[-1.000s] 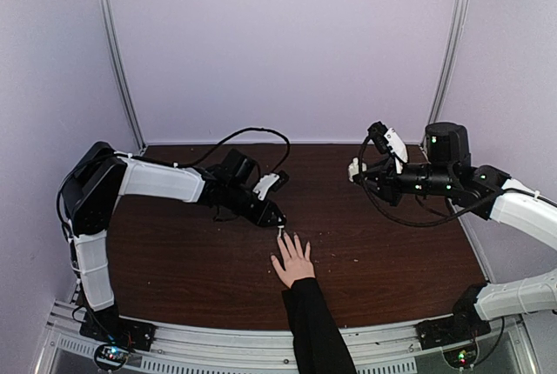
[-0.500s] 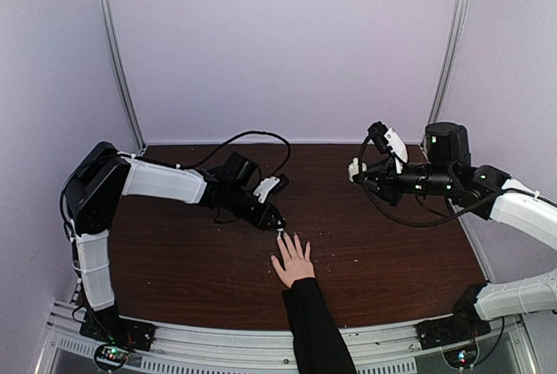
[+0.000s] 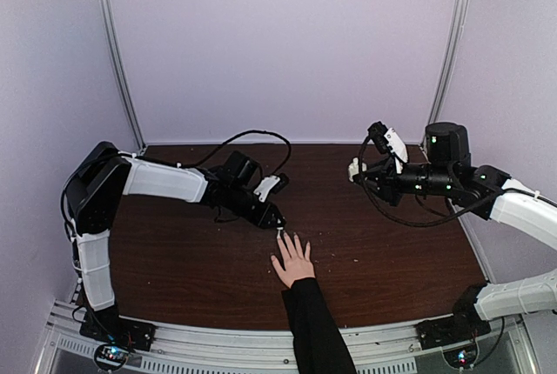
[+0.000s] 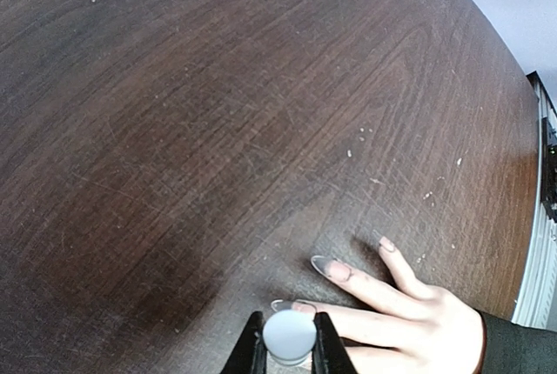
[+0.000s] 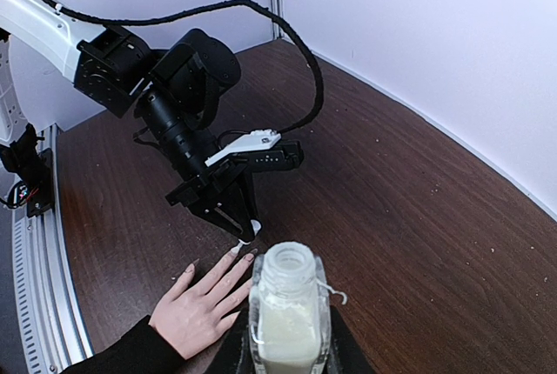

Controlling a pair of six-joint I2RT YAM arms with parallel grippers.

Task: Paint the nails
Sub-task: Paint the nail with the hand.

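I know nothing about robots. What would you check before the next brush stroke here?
1. Light-skinned hand with black sleeve flat on dark wooden table, spread: ok.
2. Left fingers clamp round white cap: ok.
3. Contact with a fingernail: cannot tell, the cap hides it.
4. Right fingers hold clear open glass bottle: ok.
5. Bottle well apart from the hand: ok.
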